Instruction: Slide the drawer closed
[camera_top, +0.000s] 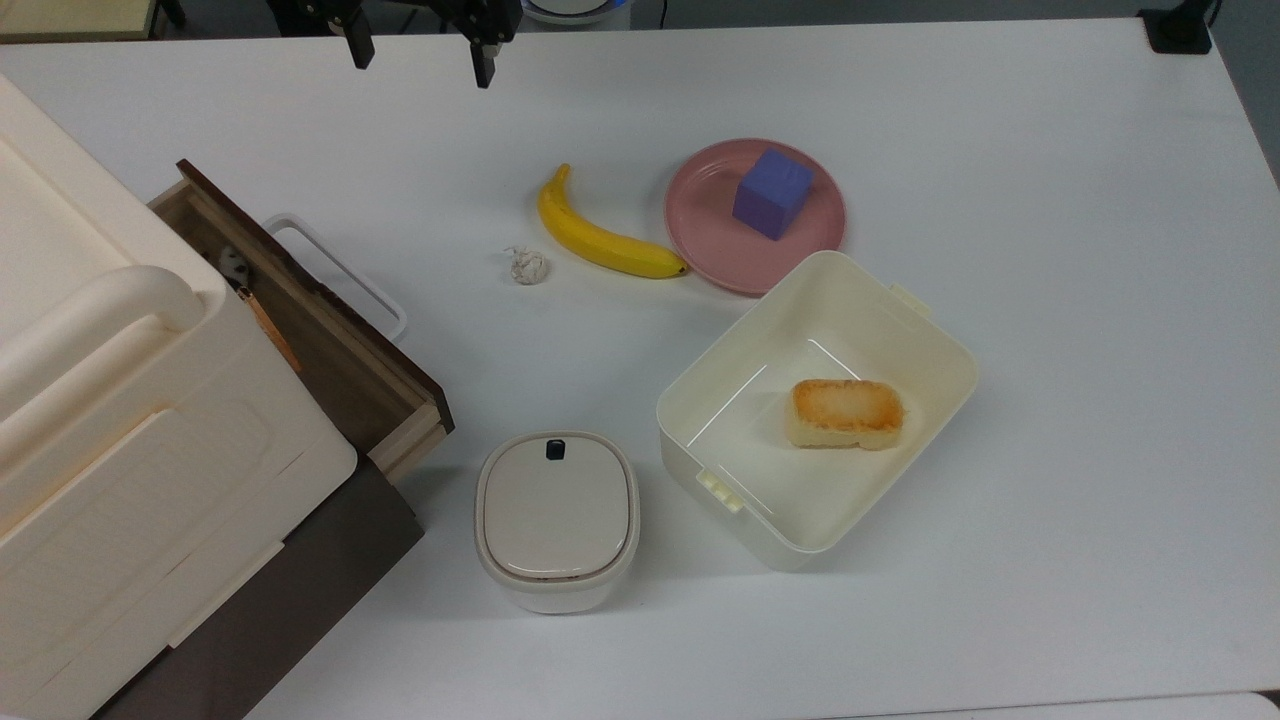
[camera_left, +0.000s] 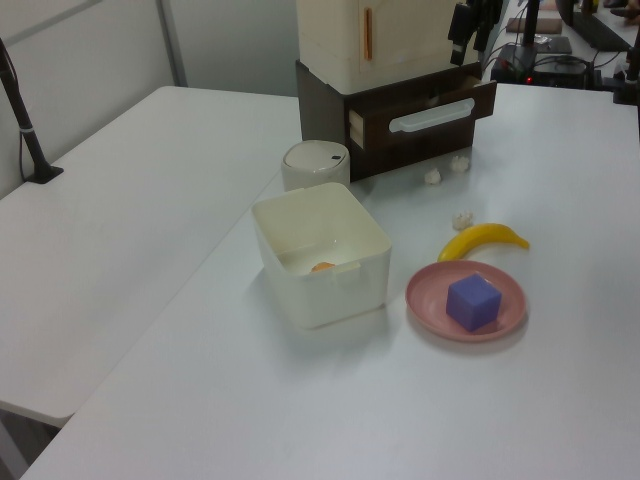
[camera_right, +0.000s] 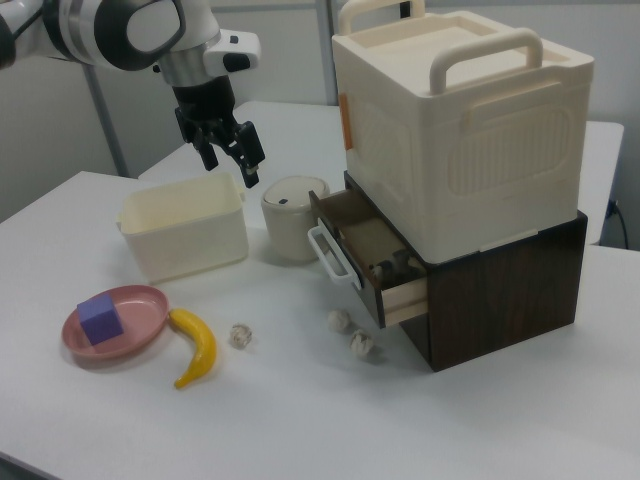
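You see a banana (camera_top: 600, 236) just beside a pink plate (camera_top: 700, 235) carrying a purple cube (camera_top: 771, 192). A cream bin (camera_top: 930, 340) holds a piece of toast (camera_top: 846, 412); a lidded pot (camera_top: 556, 517) stands near it on the white worktop (camera_top: 1050, 300).

In the top view, the large cream plastic box (camera_top: 120, 420) hides the rear of the shallow wooden drawer (camera_top: 330, 340), and the left edge crops the box. The arm's black two-finger tool (camera_top: 420, 55) is cut by the top edge. Small items (camera_right: 392, 268) inside the drawer are too small to identify.
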